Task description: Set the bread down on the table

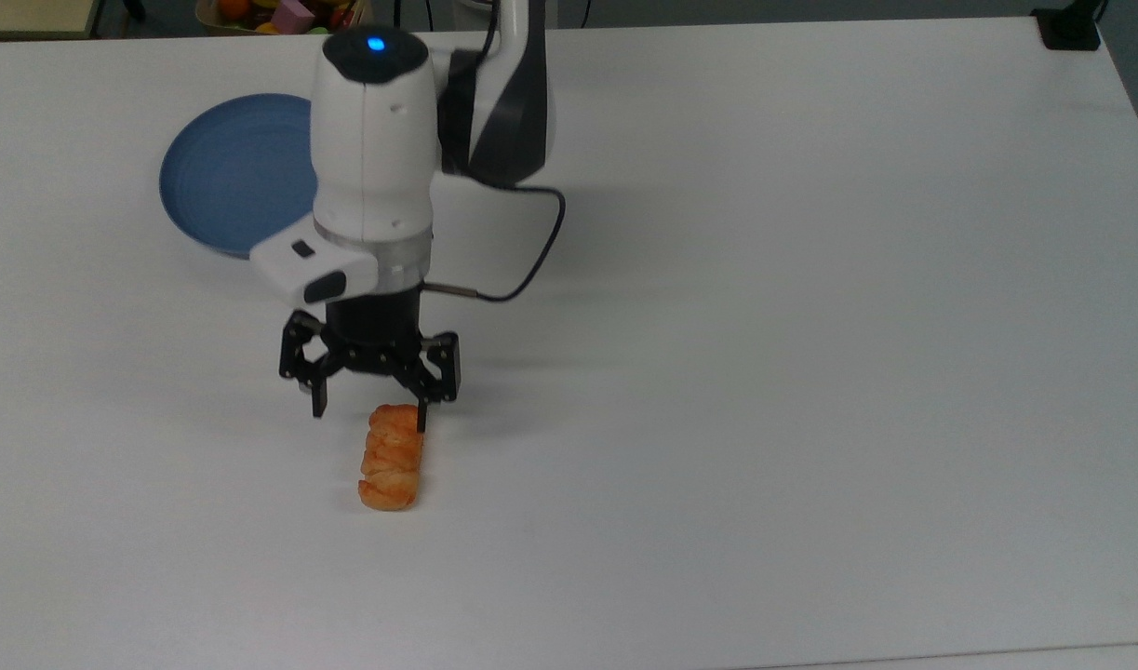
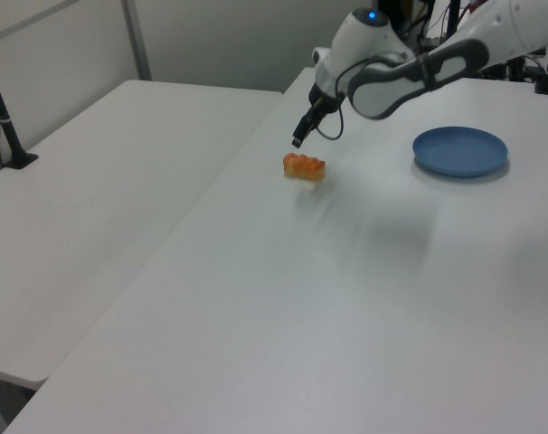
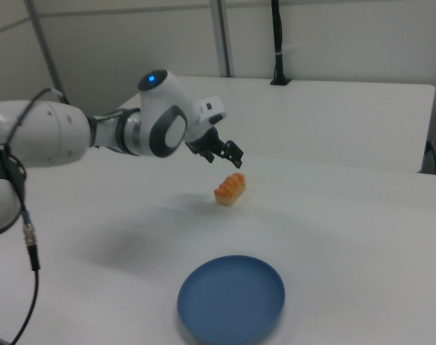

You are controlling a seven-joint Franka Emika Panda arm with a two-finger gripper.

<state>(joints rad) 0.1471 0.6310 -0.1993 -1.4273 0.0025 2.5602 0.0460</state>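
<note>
Black fingers point(image 1: 320, 398) spread wide, nothing between them; grip released. Gripper point(image 1: 370, 408) hangs above the bread point(image 1: 390, 457), clear of it. In the top view the fingertip on the top view's right overlaps the near end of the roll, but the left view and right view both show air between tips and pastry, so no contact.

Bread lies flat on the surface point(image 1: 810, 372), ridged side up, long axis running roughly in line with the gripper's reach as the top view shows it. It rests alone on bare white top, well apart from the blue plate point(image 1: 238, 177), which holds nothing. Same layout in the right view: bread point(image 3: 230, 188) beyond the plate point(image 3: 232, 298), gripper point(image 3: 225, 154) above and to the right view's left of the roll.

Judgement: the open fingers standing above the roll fit a finished release. Bread sits stable on its broad side, no sign of rolling. Task looks done; what remains is clearing the arm point(image 1: 494, 84) away.

Risk: low; a downward move could nudge the roll.
</note>
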